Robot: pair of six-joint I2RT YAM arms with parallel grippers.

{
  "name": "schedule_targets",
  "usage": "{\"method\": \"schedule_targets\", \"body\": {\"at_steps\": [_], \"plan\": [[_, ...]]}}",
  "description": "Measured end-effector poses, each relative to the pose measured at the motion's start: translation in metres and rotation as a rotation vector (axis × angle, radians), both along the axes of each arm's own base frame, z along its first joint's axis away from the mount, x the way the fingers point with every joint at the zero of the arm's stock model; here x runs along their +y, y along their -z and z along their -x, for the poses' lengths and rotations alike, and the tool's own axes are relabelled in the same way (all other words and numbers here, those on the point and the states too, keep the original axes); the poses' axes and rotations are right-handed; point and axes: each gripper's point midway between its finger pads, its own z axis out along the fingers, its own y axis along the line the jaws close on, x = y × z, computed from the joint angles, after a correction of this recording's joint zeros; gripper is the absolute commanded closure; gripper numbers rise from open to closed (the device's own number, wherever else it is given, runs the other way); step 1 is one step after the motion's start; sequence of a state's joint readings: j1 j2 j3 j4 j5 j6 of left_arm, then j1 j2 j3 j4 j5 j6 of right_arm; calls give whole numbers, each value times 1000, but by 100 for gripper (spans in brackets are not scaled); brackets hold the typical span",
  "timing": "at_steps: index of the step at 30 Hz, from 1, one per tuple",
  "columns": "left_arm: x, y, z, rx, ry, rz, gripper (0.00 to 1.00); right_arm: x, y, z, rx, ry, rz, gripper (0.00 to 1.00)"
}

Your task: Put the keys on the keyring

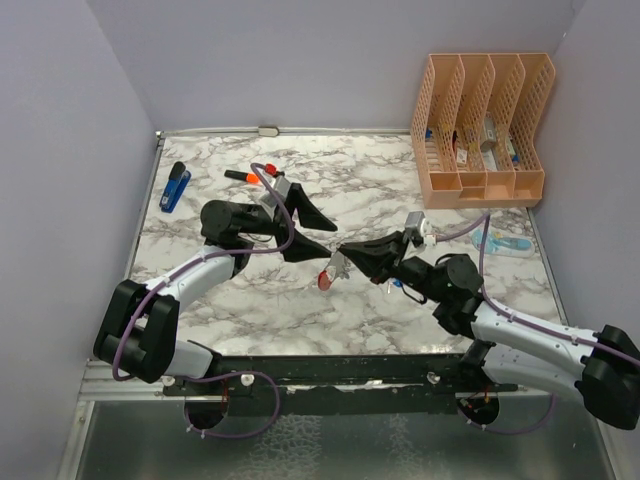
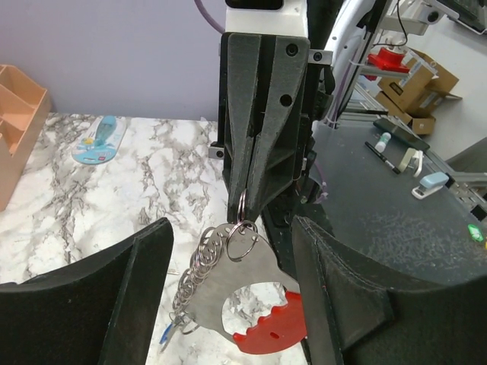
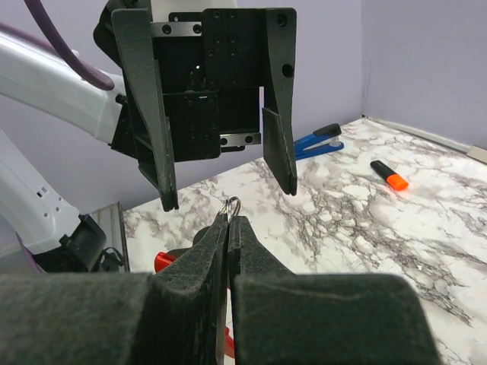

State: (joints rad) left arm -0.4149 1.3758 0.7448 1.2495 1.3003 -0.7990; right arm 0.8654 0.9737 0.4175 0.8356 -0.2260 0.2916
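Observation:
The keyring (image 2: pixel 228 289) is a grey flat plate with a red curved loop (image 2: pixel 274 331). It hangs from a small split ring (image 2: pixel 242 239) pinched in my right gripper (image 2: pixel 242 204), which is shut. Several small wire rings line the plate's left edge. One blue-headed key (image 2: pixel 166 334) lies on the table beyond them. My left gripper (image 2: pixel 232 228) stands open, one finger on each side of the hanging keyring, touching nothing. In the top view the two grippers (image 1: pixel 330 240) (image 1: pixel 338 262) meet tip to tip above mid-table, with the red loop (image 1: pixel 325 280) below them.
A peach file organiser (image 1: pixel 480 130) stands at the back right. A pale-blue flat item (image 1: pixel 505 243) lies in front of it. A dark-blue stapler (image 1: pixel 175 187) and a black marker with an orange cap (image 1: pixel 240 177) lie at the back left.

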Motion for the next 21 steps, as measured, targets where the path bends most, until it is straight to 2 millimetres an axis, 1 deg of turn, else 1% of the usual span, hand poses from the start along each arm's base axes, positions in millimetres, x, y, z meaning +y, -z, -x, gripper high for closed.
{"method": "schedule_targets", "body": {"at_steps": [4, 13, 17, 19, 21], "plan": [[0, -1, 2, 12, 7, -1, 31, 4, -2, 2, -1, -8, 12, 99], [-6, 3, 9, 31, 33, -15, 32, 11, -11, 5, -19, -17, 21, 99], [-7, 6, 8, 45, 33, -24, 41, 12, -12, 3, -16, -9, 26, 99], [-7, 6, 8, 47, 32, -25, 48, 12, -12, 3, -17, -5, 28, 99], [-7, 7, 7, 46, 32, -27, 57, 12, -11, 2, -16, -3, 31, 99]]}}
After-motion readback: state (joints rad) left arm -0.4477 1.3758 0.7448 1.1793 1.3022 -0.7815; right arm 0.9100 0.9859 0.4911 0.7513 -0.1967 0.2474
